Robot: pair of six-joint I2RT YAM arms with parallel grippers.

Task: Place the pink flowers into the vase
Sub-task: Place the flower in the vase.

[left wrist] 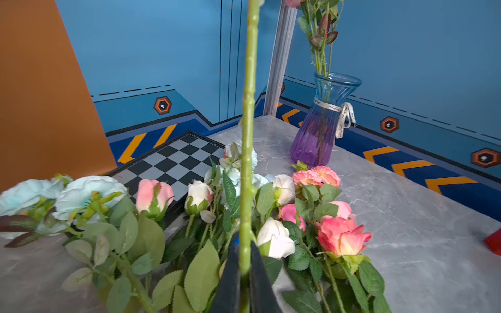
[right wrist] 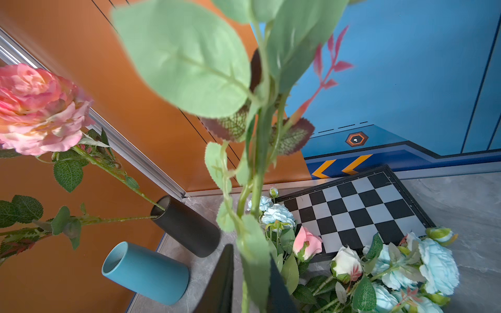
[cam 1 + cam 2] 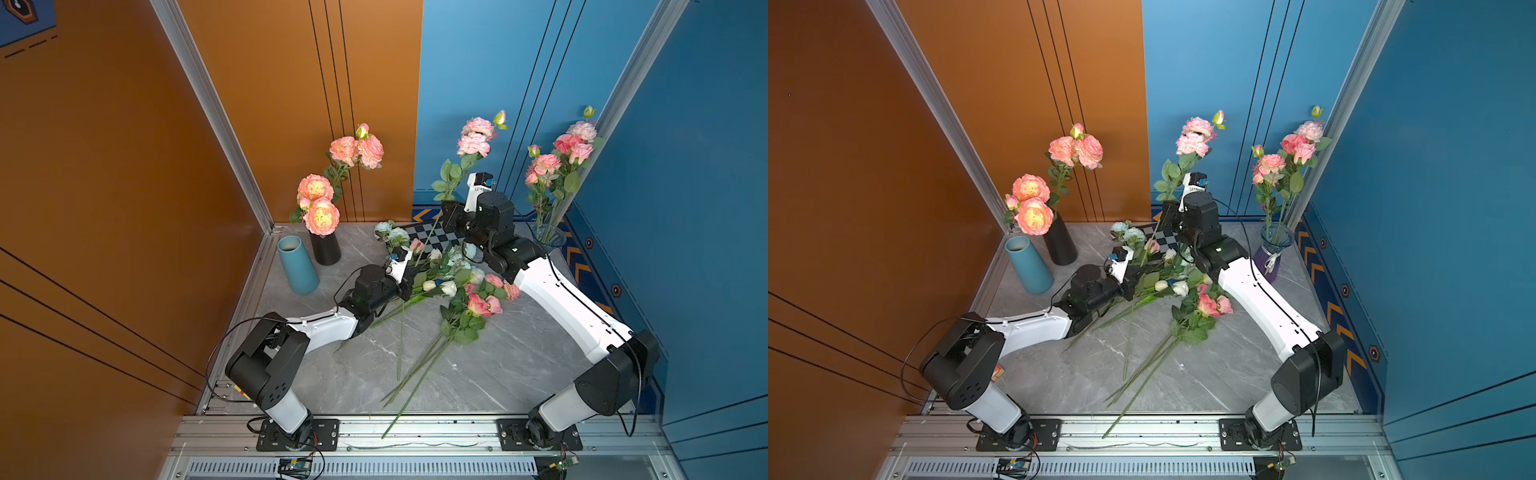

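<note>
1. The left gripper point(image 1: 245, 261) is clamped tight on the bare lower end of a long, thin green stem point(image 1: 248, 108). Its two black jaws press the stem from both sides, low over the flowers at the middle of the table.
2. That stem carries a pink flower point(image 3: 476, 135) with two ruffled pale-pink blooms and a yellow-green bud. It stands nearly upright, with its blooms high against the far blue wall point(image 3: 498, 62).
3. The right gripper point(image 2: 250, 253) sits higher on the same stem, among the leaves. Its jaws stand on either side of the leafy stalk with a narrow gap, and I cannot tell whether they pinch it.
4. A ribbed glass vase point(image 1: 322, 122), blue at the mouth and purple at the base, has a white ribbon at its neck. It stands in the far right corner, well apart from the held stem, and several pink roses point(image 3: 557, 160) stand in it.
5. Loose pink roses point(image 3: 484, 305) lie on the grey marble-patterned tabletop point(image 3: 498, 374) near the middle, stems pointing to the near edge. White roses point(image 3: 446, 287) and pale blue blossoms point(image 3: 397, 235) lie among them, partly over a black-and-white chequered board point(image 1: 179, 160).
6. At the far left, a black cylindrical vase point(image 3: 326, 249) holds salmon-peach blooms point(image 3: 322, 216). A teal tapered vase point(image 3: 297, 266) stands just beside it on the left.
</note>
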